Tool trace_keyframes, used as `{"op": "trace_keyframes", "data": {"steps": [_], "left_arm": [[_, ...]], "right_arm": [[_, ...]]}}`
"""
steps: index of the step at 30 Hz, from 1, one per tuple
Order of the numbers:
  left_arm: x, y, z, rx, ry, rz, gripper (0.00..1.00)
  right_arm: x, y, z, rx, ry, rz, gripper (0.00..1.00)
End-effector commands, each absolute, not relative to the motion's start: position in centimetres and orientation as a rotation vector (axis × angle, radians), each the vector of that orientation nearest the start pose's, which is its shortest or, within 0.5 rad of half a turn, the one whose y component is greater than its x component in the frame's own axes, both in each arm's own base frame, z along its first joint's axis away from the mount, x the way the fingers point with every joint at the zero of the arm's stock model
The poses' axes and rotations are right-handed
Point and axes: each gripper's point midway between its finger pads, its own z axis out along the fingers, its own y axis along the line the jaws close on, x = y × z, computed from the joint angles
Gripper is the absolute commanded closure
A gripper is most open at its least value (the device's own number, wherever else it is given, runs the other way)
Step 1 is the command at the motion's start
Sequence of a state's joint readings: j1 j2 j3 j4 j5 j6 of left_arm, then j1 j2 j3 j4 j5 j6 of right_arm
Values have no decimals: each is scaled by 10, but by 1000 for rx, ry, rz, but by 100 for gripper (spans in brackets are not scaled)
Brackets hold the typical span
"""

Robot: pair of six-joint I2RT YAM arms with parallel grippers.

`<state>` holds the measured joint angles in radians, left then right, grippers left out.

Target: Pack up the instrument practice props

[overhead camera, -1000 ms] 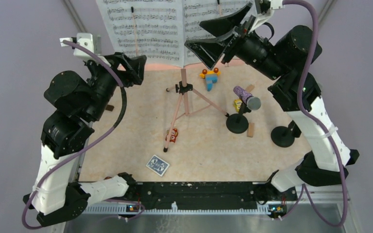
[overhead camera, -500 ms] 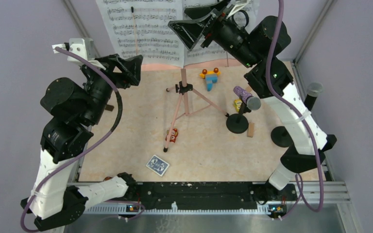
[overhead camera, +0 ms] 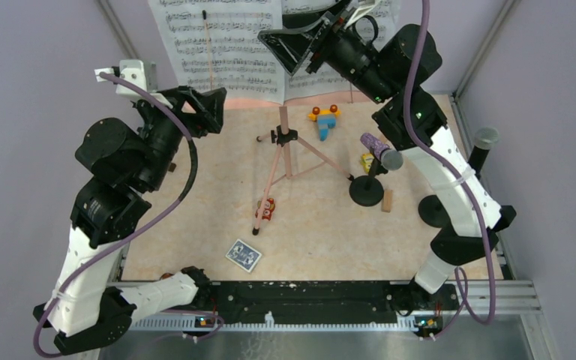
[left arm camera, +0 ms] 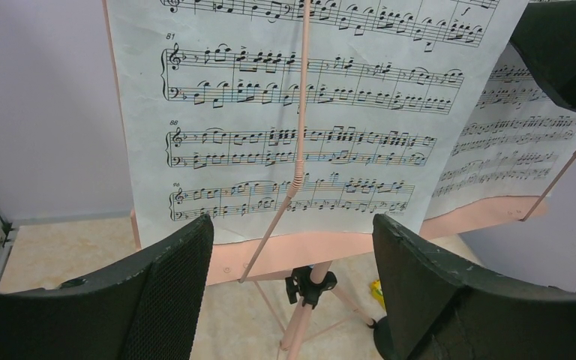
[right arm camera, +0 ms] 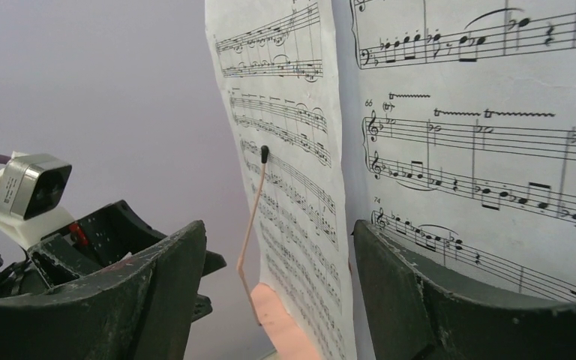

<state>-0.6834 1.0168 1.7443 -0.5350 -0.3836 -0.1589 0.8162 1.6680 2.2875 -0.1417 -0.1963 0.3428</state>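
Two sheet-music pages (overhead camera: 225,52) stand upright on the music stand (overhead camera: 285,154) at the far middle of the table (overhead camera: 195,225). The right gripper (overhead camera: 285,51) is nearer, up high at the seam between the pages, jaws spread and holding nothing. The inner page edges run vertically past its gap. The left gripper (overhead camera: 204,105) is spread wide and empty, facing the left page from the front without touching. Judged next: right jaws pinch a page edge.

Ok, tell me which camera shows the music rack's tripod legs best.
The top external view: all three tripod legs splay out over the table, feet included. The left wrist view catches only one leg down to its foot below the black clamp. The right wrist view shows sheet music, no legs.
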Motion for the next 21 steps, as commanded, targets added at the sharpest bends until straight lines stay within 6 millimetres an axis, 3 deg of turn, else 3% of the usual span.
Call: {"op": "trace_keyframes", "data": {"steps": [1,14,17,19,21], "left_arm": [[242,-121,564,23,1359,-461,18],[245,-122,564,20,1358,-457,17],[246,-122,566,6,1351,-459,17],[248,-121,568,-8,1347,-458,17],[249,-121,571,-19,1341,-457,17]], "right_arm": [[254,365,654,-512,1029,1202,31],[261,382,633,-570,1079,1205,48],[265,382,631,-561,1085,1186,56],[267,381,631,-556,1084,1175,69],[268,381,631,-556,1082,1166,74]]}}
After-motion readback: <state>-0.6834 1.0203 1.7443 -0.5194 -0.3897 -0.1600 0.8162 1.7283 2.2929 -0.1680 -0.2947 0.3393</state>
